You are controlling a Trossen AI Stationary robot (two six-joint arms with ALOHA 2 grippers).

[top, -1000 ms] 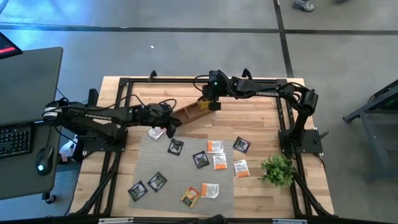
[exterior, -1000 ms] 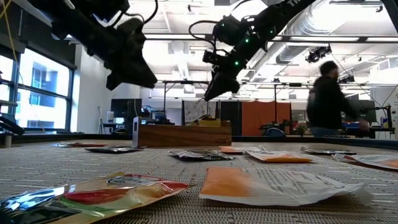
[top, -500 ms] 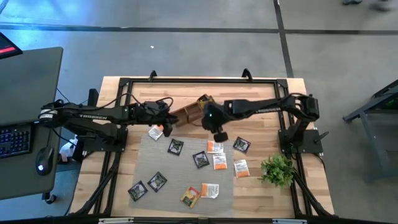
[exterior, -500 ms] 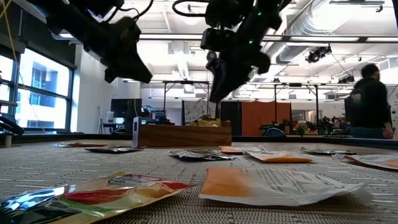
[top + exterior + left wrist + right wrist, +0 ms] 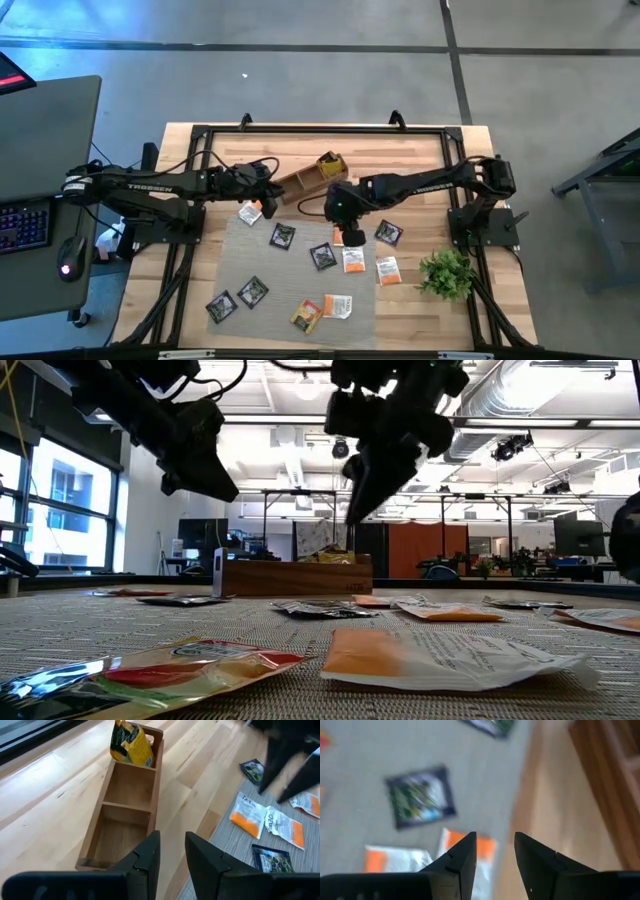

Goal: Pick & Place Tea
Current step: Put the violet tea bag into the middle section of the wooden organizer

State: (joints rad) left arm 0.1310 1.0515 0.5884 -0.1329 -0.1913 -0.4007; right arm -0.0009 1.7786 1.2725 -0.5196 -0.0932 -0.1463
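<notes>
Orange-white sachet point(image 5: 470, 849) beneath right jaws

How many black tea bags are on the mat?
4. Two black tea bags sit at the mat's front-left, one back-left, one middle, one off the mat, just right of it. The right arm hides no other.

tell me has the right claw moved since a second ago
Yes. The right claw swung from over the wooden tray out over the grey mat, toward the sachets.
</notes>
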